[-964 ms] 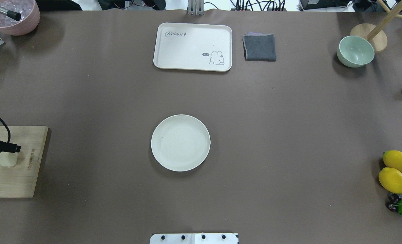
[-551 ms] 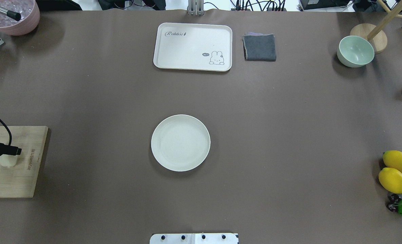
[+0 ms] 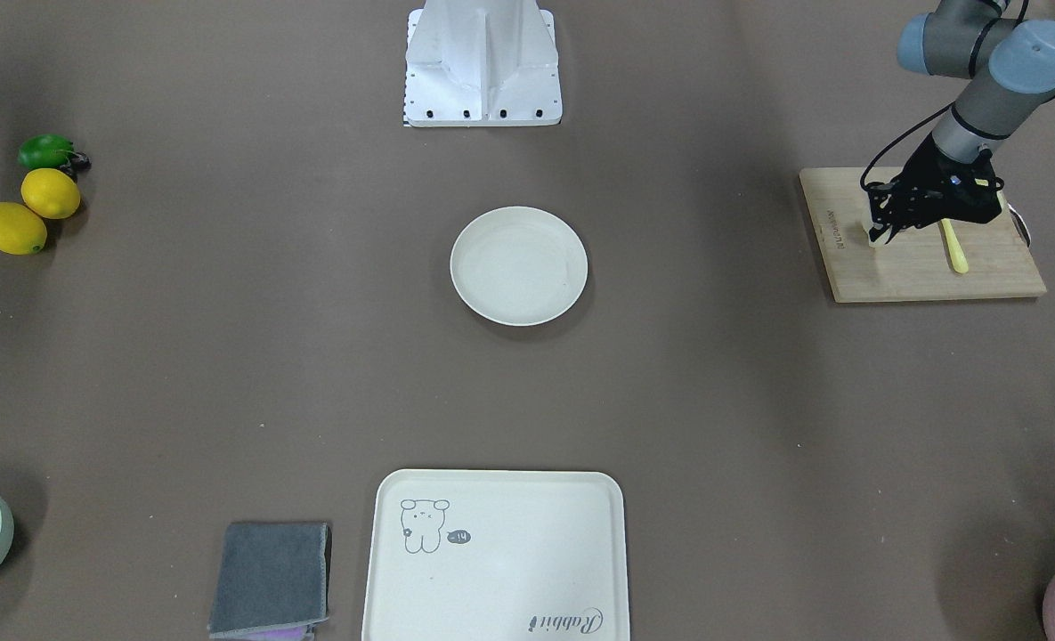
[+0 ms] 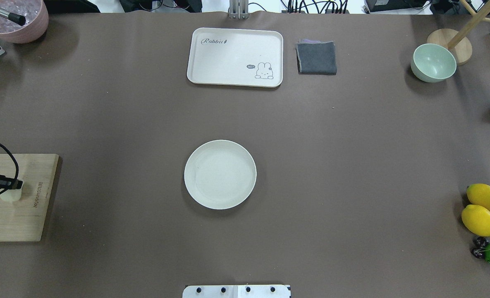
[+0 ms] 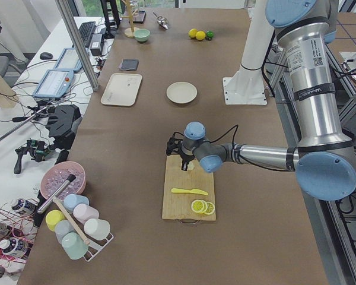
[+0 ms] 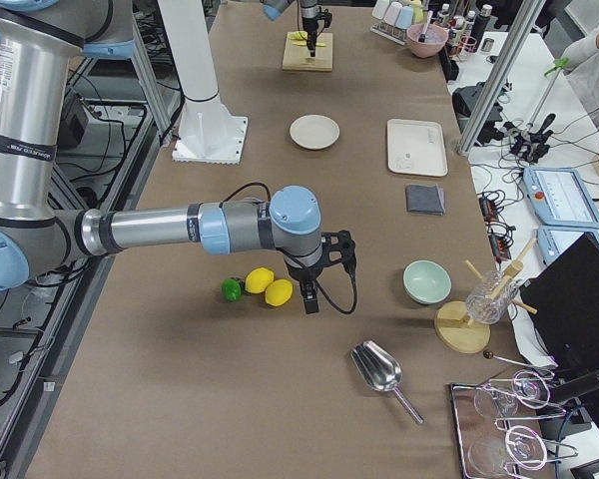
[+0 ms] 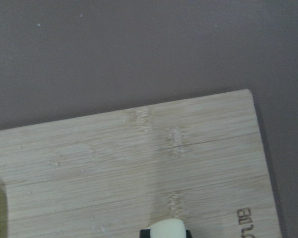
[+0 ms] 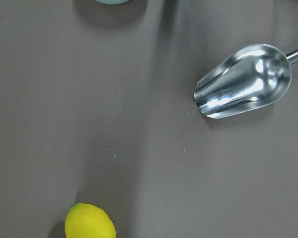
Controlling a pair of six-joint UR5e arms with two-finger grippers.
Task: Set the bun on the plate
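Note:
The bun [image 7: 165, 230], a small pale cream lump, is near the middle of the right end of a wooden cutting board [image 4: 29, 215] at the table's left edge. My left gripper [image 4: 14, 186] is shut on it, a black fingertip on either side in the left wrist view. In the front-facing view, gripper [image 3: 879, 235] and bun [image 3: 869, 233] stay low over the board [image 3: 919, 276]. The round cream plate [image 4: 220, 174] sits bare at mid-table, far to the right of the bun. My right gripper [image 6: 309, 297] hangs beside the lemons, and whether it is open or shut I cannot tell.
A yellow knife [image 3: 953, 249] and lemon slices [image 5: 202, 207] lie on the board. At the back are a rabbit tray [image 4: 235, 57], grey cloth [image 4: 316, 58] and green bowl [image 4: 433, 63]. Lemons [image 4: 482, 209] and a metal scoop [image 8: 243, 82] sit at the right edge.
My left gripper has barely moved over the board. Less of the bun shows beneath it than before. The plate has not moved.

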